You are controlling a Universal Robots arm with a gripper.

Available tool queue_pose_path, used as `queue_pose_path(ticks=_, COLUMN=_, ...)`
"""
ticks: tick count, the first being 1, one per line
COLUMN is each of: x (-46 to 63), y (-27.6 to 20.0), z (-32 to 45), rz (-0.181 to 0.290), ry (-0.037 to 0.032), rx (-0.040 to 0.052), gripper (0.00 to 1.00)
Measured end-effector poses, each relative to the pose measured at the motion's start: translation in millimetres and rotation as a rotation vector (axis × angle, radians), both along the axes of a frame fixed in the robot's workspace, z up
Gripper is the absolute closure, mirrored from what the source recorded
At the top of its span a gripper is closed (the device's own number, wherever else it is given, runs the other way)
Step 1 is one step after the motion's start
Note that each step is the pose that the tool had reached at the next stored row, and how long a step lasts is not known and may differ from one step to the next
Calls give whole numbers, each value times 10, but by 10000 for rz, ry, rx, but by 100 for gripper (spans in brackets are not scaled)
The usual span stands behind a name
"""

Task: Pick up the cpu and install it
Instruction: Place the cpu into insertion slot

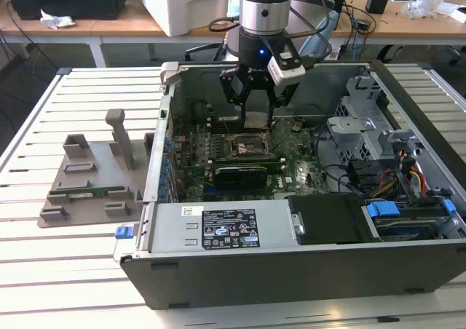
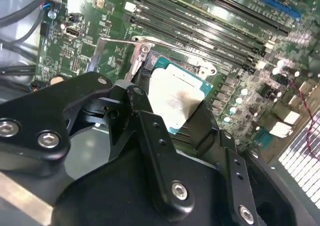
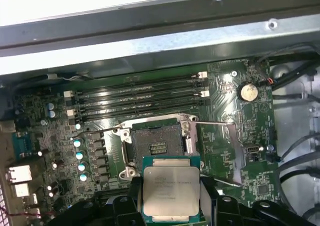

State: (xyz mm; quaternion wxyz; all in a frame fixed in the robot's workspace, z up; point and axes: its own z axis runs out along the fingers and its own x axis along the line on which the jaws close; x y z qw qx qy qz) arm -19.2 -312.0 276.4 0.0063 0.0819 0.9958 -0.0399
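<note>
- The arm's black two-finger gripper (image 1: pixel 255 109) was clamped on the cpu (image 3: pixel 170 188), a small flat square chip with a silver metal top and a thin green edge. One finger pressed each of two opposite sides, as seen in both wrist views.
- The cpu (image 2: pixel 176 100) sat between the fingertips (image 2: pixel 145 117) with its silver face turned up toward the wrist cameras. It hung clear of the board and was not yet seated.
- Directly beneath and slightly beyond the gripper lay the open square processor socket (image 3: pixel 157 147). Its metal frame was bare and its thin wire lever (image 3: pixel 210 122) was swung out to one side.
- In the first wrist view the near-square chip's edges ran roughly parallel to the socket frame, so the remaining gap looked to be mostly downward, with a short offset along the board.
- Past the socket, four long black memory slots (image 3: pixel 135 97) crossed the green motherboard (image 3: pixel 235 156).
- Around the gripper rose the walls of the dark grey open computer case (image 1: pixel 291 271).
- Well outside the case, at the exterior view's left, a grey moulded fixture (image 1: pixel 91 180) rested on the white slatted table (image 1: pixel 44 271).
</note>
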Motion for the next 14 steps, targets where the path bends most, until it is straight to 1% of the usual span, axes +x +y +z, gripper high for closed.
queue_pose_path(ticks=5, x=1, y=0, z=0, rz=-509, ry=0, rx=-15, gripper=46)
queue_pose_path(ticks=7, x=1, y=0, z=0, rz=-871, ry=0, rx=-24, gripper=46)
queue_pose_path(ticks=14, x=1, y=0, z=0, rz=-1783, ry=0, rx=-48, gripper=46)
